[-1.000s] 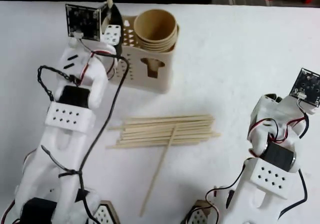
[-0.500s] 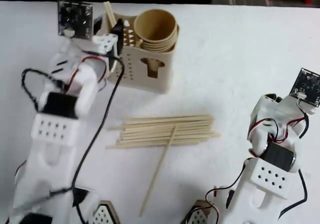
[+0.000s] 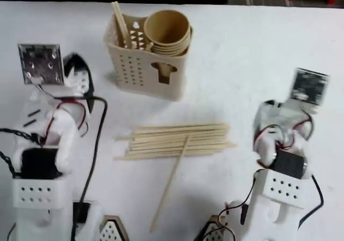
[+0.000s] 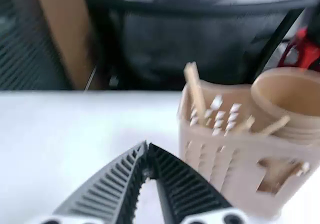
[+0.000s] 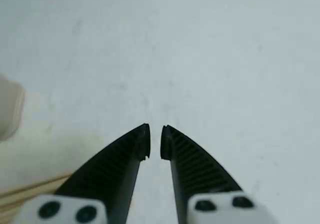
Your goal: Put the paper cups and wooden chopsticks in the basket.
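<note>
The beige perforated basket (image 3: 141,69) stands at the back of the table. It holds a stack of paper cups (image 3: 166,29) and a few wooden chopsticks (image 3: 120,22) leaning in its left compartment. A pile of several chopsticks (image 3: 177,140) lies mid-table, and one loose chopstick (image 3: 169,184) slants toward the front. My left gripper (image 3: 80,79) is left of the basket and apart from it; in its wrist view it (image 4: 148,151) is shut and empty, facing the basket (image 4: 235,159). My right gripper (image 5: 155,141) hovers over bare table, almost closed with a thin gap and nothing in it.
The right arm (image 3: 282,144) stands at the right of the chopstick pile. Cables trail from the left arm (image 3: 40,155) beside the pile. White tabletop lies free between the basket and the right arm. Dark furniture stands behind the table's far edge.
The left arm has drawn back from the basket toward the front left, its chopstick now left standing in the basket. The right arm has shifted slightly left.
</note>
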Motion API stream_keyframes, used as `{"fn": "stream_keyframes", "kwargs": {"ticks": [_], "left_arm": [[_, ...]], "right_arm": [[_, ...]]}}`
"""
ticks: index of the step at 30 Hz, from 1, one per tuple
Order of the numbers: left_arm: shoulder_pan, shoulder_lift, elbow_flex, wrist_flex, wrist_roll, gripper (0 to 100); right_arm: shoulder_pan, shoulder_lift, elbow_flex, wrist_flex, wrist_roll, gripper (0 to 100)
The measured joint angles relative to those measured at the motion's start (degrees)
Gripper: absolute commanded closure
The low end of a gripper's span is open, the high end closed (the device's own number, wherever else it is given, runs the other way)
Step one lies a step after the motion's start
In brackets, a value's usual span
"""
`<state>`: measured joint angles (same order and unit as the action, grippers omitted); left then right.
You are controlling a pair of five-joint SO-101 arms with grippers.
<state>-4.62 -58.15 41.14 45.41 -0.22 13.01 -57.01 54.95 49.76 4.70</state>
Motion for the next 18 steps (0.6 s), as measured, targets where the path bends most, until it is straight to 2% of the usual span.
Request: {"fn": "stream_keyframes", "kwargs": {"ticks": [8, 13, 18], "left_arm": [[-8.8, -11.3, 18.3, 0.0, -0.8, 95], [-13.8, -18.4, 28.7, 0.0, -5.5, 95], [-15.9, -25.7, 38.6, -0.8, -8.7, 95]], "right_arm": [[-19.2, 0.0, -4.6, 12.7, 4.2, 94.0], [-31.4, 0.0, -4.9, 15.7, 7.6, 93.9], [-43.0, 0.0, -4.9, 16.6, 13.2, 93.8]]}}
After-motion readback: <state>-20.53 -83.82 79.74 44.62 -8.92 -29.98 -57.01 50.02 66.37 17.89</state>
